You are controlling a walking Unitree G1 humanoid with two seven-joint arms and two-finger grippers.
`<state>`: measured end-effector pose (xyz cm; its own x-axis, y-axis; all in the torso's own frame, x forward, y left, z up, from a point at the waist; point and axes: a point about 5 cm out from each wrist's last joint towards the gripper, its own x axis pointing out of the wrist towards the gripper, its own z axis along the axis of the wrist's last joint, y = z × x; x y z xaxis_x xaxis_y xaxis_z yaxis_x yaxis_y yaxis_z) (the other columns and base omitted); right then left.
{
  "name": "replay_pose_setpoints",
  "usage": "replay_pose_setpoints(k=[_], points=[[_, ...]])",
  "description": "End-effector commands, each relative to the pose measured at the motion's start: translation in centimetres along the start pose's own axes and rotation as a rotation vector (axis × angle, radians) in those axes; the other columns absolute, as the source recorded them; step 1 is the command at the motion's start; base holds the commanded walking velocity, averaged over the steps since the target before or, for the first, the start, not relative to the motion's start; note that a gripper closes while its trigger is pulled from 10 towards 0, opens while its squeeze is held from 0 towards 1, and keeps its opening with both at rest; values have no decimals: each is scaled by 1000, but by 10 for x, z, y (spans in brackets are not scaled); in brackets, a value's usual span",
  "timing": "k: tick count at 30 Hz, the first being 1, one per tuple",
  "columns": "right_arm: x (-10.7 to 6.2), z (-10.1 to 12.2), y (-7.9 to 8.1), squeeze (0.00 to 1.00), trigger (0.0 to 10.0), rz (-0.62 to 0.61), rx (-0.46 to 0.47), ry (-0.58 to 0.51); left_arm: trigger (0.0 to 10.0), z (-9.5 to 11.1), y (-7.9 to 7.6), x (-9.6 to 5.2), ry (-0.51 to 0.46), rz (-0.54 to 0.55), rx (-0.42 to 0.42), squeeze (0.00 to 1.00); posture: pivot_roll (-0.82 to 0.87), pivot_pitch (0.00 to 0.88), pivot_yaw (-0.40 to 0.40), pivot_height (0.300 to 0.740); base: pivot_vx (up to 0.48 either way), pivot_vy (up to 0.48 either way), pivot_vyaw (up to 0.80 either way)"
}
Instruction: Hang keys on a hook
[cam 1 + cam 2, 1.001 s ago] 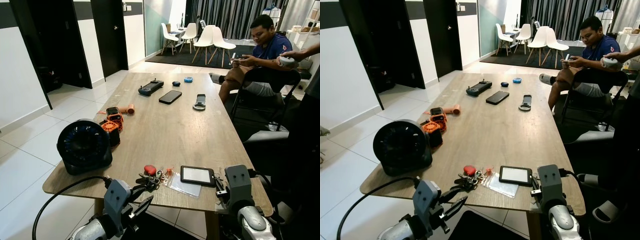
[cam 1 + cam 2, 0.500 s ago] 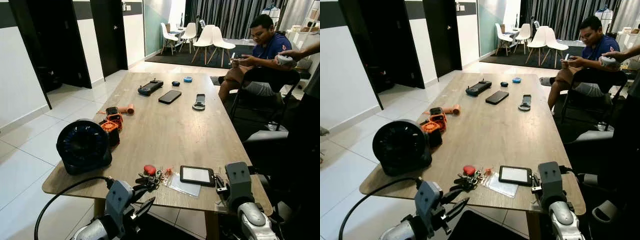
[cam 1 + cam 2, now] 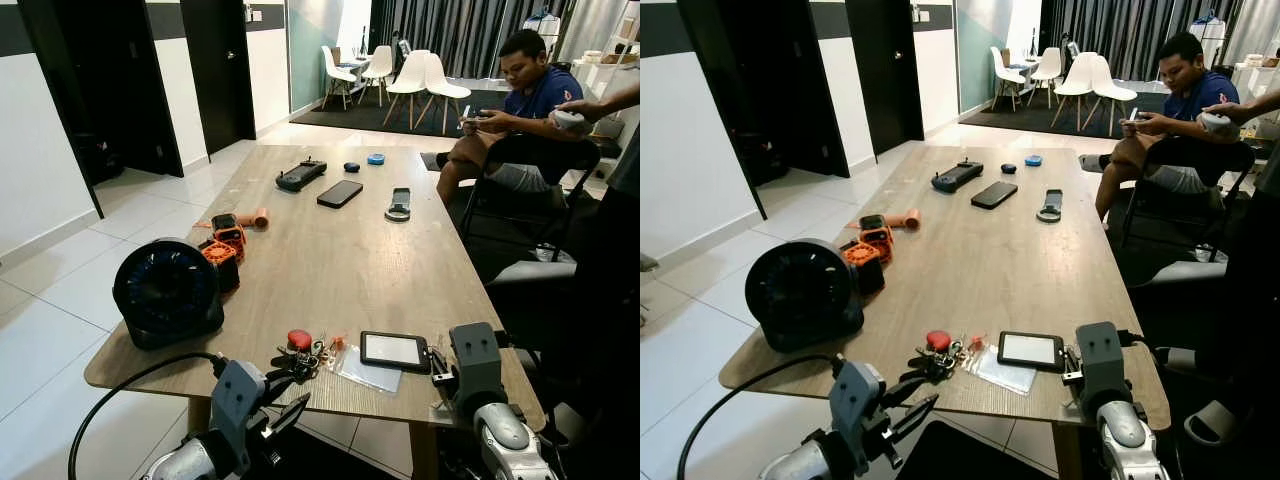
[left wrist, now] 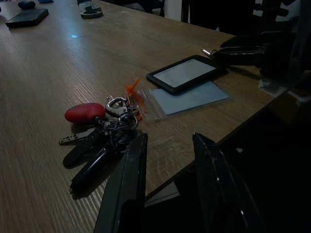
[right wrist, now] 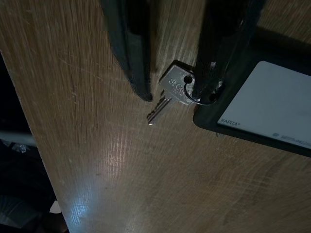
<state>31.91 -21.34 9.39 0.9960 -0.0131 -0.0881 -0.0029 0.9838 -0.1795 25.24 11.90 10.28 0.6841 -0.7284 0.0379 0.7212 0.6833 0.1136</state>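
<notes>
Keys (image 4: 99, 133) lay on counter (image 3: 340, 250) near its front edge, w/ my left gripper (image 4: 167, 189) just short of them, fingers apart, so I judged pickup step pending, next needing a reach fwd & close; right gripper (image 5: 170, 73) fingers apart over a single key (image 5: 170, 92).

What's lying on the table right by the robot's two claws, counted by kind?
Key bunch: 1
Silver key ringed to tag: 1
Black-framed key tag: 1
Clear card sleeve: 1
Total: 4
</notes>
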Motion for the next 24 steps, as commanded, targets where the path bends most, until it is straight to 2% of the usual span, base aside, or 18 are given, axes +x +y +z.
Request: replay_pose_setpoints(k=[1,2,3,16,18,20,21,22,23,24], points=[[0,-3,-1,0,2745,-5,15,8,10000,-1,-1,-1,9,0,-3,0,45,78,20,740,0,0,0],[0,-3,0,0,275,-4,19,7,10000,-1,-1,-1,9,1,-3,0,45,77,20,740,0,0,0],[0,-3,0,0,0,-4,24,6,10000,-1,-1,-1,9,1,-3,0,45,77,20,740,0,0,0],[1,-1,-1,0,0,-5,33,-3,10000,-2,0,-2,13,0,-1,0,45,71,22,740,0,0,0],[3,11,-3,0,39,-18,37,-61,10000,-2,1,-2,14,1,4,0,45,64,24,740,0,0,0],[3,15,-4,0,39,-22,40,-79,10000,-2,1,-2,15,1,4,0,45,64,24,740,0,0,0],[4,24,-5,0,2510,-27,45,-123,10000,-2,2,-2,15,2,6,0,45,64,24,740,0,0,0],[5,37,-7,0,3647,-36,48,-183,10000,-2,3,-3,17,1,10,0,44,60,25,740,0,0,0],[5,37,-7,0,3647,-36,48,-183,10000,-2,3,-3,17,1,10,0,44,60,25,740,0,0,0],[5,47,-9,0,5059,-44,50,-230,10000,-2,4,-3,17,1,13,0,44,60,25,740,0,0,0]])
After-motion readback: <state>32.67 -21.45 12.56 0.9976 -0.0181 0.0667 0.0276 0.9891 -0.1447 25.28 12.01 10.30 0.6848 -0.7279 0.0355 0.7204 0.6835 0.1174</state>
